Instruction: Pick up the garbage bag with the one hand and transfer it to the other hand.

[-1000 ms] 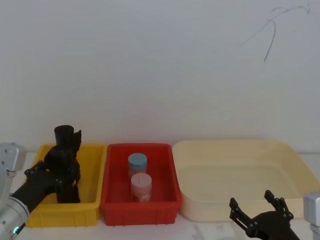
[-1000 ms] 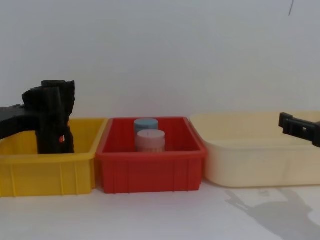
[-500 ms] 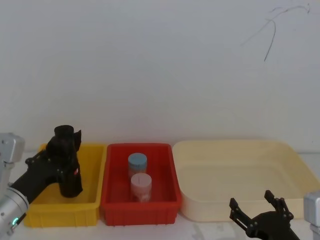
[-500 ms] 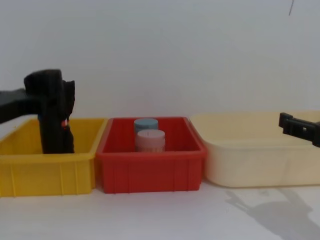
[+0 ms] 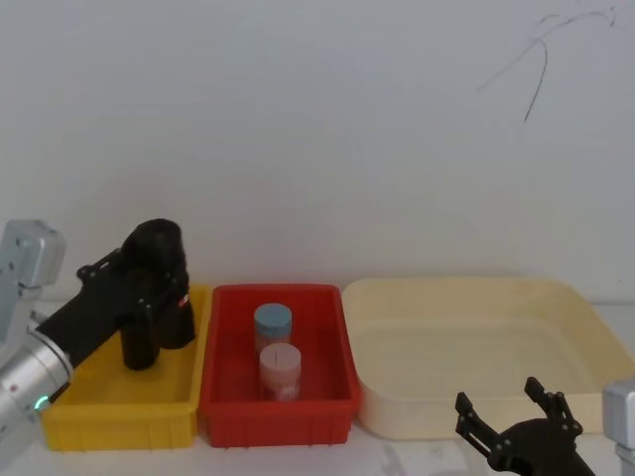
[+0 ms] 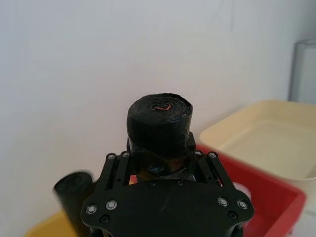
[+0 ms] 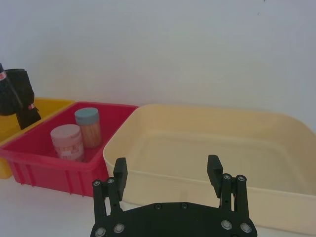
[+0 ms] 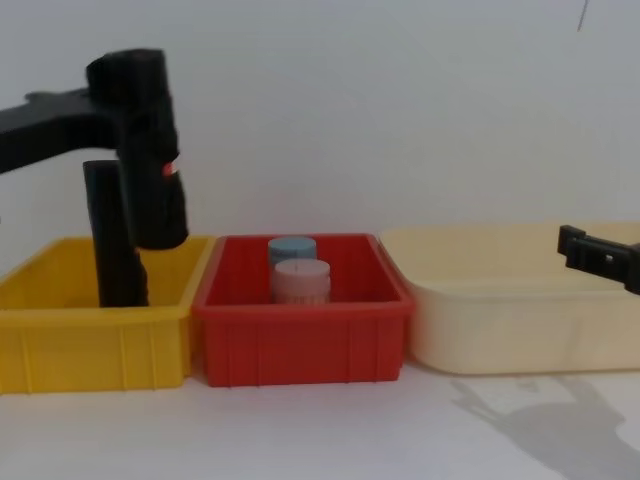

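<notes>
My left gripper (image 5: pixel 147 288) is shut on the garbage bag (image 5: pixel 161 248), a thick black roll with a small red mark on its side. It holds the garbage bag (image 8: pixel 152 200) tilted in the air, above the right end of the yellow bin (image 8: pixel 90 350). In the left wrist view the roll's end (image 6: pixel 159 118) stands up between the fingers. My right gripper (image 5: pixel 511 421) hovers low in front of the cream tub (image 5: pixel 476 337), open and empty; its fingers (image 7: pixel 120 173) stand wide apart.
A second black roll (image 8: pixel 112 240) stands upright inside the yellow bin (image 5: pixel 119 416). The red bin (image 5: pixel 278 412) in the middle holds a blue-lidded jar (image 5: pixel 273 322) and a pink-lidded jar (image 5: pixel 280 367). A white wall rises close behind the bins.
My left gripper has raised the garbage bag out of the yellow bin, up and to the right, uncovering the second roll still standing there. The right gripper has not moved.
</notes>
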